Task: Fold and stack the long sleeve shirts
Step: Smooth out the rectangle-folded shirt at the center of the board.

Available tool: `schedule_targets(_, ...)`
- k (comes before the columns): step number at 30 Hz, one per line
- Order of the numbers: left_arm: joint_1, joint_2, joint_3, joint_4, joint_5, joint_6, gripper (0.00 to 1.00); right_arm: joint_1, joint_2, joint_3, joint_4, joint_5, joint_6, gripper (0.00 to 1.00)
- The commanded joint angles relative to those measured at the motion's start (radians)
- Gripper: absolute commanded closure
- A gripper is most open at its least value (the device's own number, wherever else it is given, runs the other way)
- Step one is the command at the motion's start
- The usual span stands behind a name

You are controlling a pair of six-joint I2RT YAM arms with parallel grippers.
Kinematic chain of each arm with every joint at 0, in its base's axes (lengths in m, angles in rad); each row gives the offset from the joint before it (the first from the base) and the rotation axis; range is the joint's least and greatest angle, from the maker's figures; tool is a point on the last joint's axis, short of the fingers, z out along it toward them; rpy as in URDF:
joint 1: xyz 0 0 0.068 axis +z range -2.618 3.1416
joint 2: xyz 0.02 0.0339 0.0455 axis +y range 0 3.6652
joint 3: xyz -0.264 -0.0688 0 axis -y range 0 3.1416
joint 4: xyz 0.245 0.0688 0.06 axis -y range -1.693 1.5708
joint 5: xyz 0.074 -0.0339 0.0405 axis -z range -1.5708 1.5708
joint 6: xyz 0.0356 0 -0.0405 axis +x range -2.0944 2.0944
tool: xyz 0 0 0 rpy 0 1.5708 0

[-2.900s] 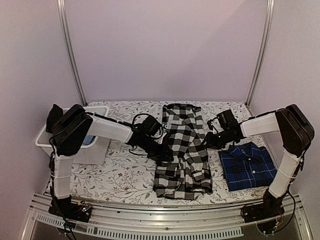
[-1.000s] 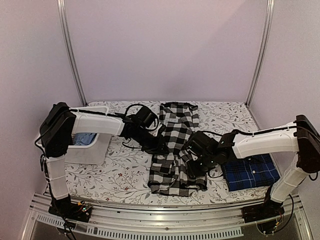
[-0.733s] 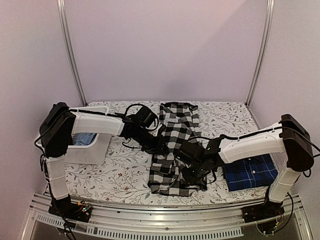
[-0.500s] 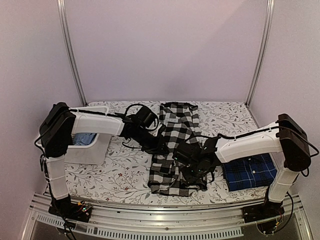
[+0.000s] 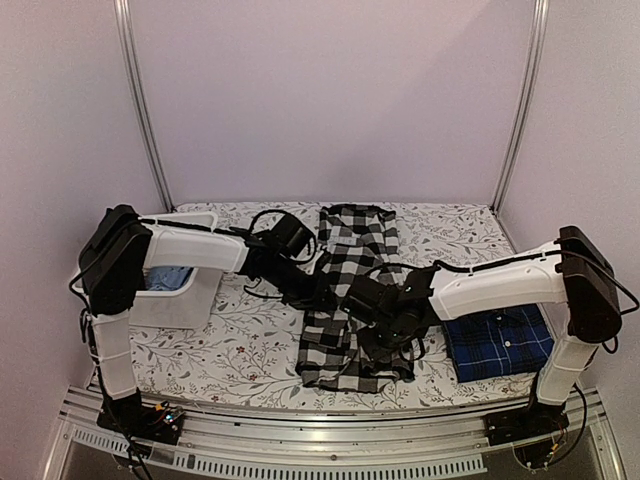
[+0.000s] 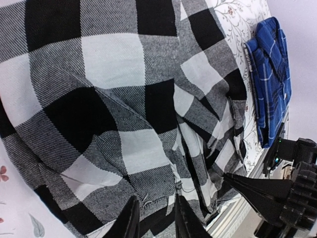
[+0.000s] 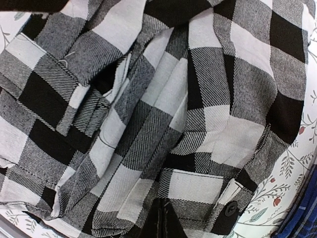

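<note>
The black-and-white check shirt [image 5: 358, 262] lies lengthwise in the middle of the table, folded narrow and rumpled toward the front. The navy plaid shirt [image 5: 500, 345] lies folded flat to its right. My left gripper [image 5: 325, 295] sits at the check shirt's left edge. In the left wrist view its fingertips [image 6: 131, 223] stand a little apart over a hem of the check cloth [image 6: 114, 64], with no fold visibly pinched. My right gripper [image 5: 382, 335] is over the shirt's front half. Its tips [image 7: 166, 220] are shut together against the cloth beside a buttoned cuff [image 7: 229, 208].
A white bin [image 5: 190, 295] with blue cloth [image 5: 170, 278] inside stands at the table's left. The floral tablecloth [image 5: 250, 350] shows between bin and shirt. Metal posts rise at the back corners, and a rail [image 5: 330, 460] runs along the front.
My right arm has swept left from beside the navy shirt onto the check shirt, and its jaws have closed. The left arm has held still over the last second.
</note>
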Motion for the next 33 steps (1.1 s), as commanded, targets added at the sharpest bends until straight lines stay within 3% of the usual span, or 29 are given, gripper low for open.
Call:
schedule_targets(1, -0.006, -0.043, -0.018, 0.016, 0.011, 0.011, 0.75, 0.011, -0.023, 0.039, -0.004, -0.034, -0.017, 1.0)
schedule_targets(21, -0.009, -0.036, -0.026, 0.029, 0.026, 0.004, 0.75, 0.026, 0.023, 0.009, 0.042, -0.174, -0.019, 0.98)
schedule_targets(27, -0.009, -0.041, -0.03, 0.025, 0.025, 0.005, 0.75, 0.018, -0.041, 0.0, 0.068, -0.169, -0.013, 0.69)
schedule_targets(33, -0.016, -0.05, -0.034, 0.024, 0.024, 0.004, 0.75, -0.058, -0.183, -0.054, 0.172, -0.233, -0.002, 0.66)
